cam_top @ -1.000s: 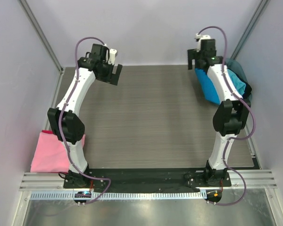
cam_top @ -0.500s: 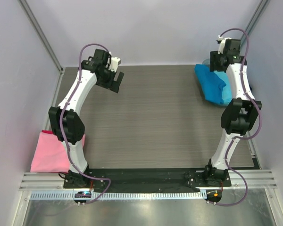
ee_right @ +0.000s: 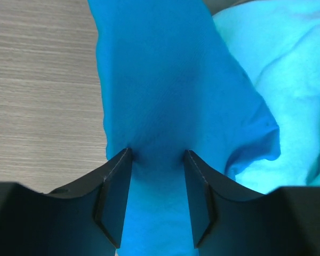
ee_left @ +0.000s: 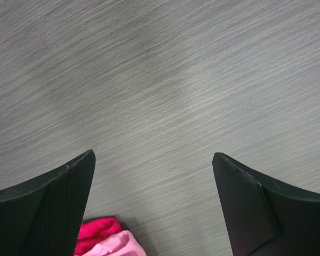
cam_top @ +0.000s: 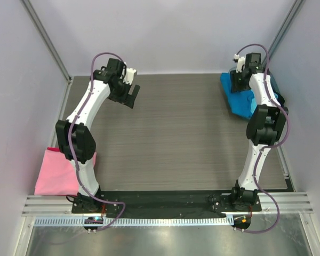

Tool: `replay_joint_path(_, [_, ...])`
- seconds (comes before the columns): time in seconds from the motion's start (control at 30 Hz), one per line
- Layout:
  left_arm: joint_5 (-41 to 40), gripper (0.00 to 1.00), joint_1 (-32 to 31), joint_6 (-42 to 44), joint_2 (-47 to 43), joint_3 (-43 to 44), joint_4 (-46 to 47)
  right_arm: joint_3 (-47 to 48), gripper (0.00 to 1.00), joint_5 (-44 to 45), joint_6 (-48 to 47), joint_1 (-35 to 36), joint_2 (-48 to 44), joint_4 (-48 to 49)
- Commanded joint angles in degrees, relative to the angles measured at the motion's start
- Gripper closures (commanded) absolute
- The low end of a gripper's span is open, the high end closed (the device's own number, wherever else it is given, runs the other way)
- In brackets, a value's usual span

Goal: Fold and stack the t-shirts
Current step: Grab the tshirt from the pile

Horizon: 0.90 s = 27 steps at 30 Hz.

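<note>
I am closing my right gripper on the deep blue shirt (ee_right: pixel 149 80). The two dark fingers (ee_right: pixel 114 192) are drawing together, with the cloth showing in the gap between them. From the wrist the blue fabric is running away from the fingers in a broad band. It is lying partly over the grey table (ee_right: pixel 37 80) on one side and meeting the lighter cyan shirt (ee_right: pixel 266 64) on the other. The cyan one is crumpled, its folds touching the blue one.

From above, my right gripper (cam_top: pixel 239 80) is sitting over the far right corner of the table (cam_top: pixel 176 133), right at the blue shirt (cam_top: pixel 240 101), which is heaped there beside the right wall.

My left gripper (cam_top: pixel 129 92) is hanging above the far left part of the table, holding nothing. Its fingers (ee_left: pixel 53 208) are spread wide, and mostly bare wood-grain table (ee_left: pixel 176 80) is showing in the gap at my left gripper (ee_left: pixel 154 160).

A bit of pink cloth (ee_left: pixel 109 242) is peeking in at the bottom edge of that wrist view, just beside one finger (I cannot tell how it is lying from there). From above, the pink shirt (cam_top: pixel 53 176) is lying flat at the near left corner, partly hidden behind my left arm, well apart from the blue and cyan shirts across the table.
</note>
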Motion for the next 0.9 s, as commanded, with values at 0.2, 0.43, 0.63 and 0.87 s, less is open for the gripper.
replay_joint_path(0.2, [-3.50, 0.09, 0.19, 2.04, -1.80, 0.34, -0.15, 3.75, 0.82, -1.92, -0.93, -0.36, 0.80, -1.43])
replay_joint_path(0.43, [-4.20, 0.09, 0.20, 2.48, -2.15, 0.69, 0.03, 5.49, 0.99, -2.19, -1.89, 0.34, -5.77, 0.15])
replay_joint_path(0.63, [-9.46, 0.07, 0.19, 2.66, -3.21, 2.80, 1.52, 4.20, 0.99, -0.17, -9.96, 6.04, -18.78, 7.61])
replay_joint_path(0.87, [-23.53, 0.03, 1.42, 4.33, -2.33, 3.33, 5.21, -0.99, 0.99, -3.77, -20.17, 19.66, -29.16, 8.24])
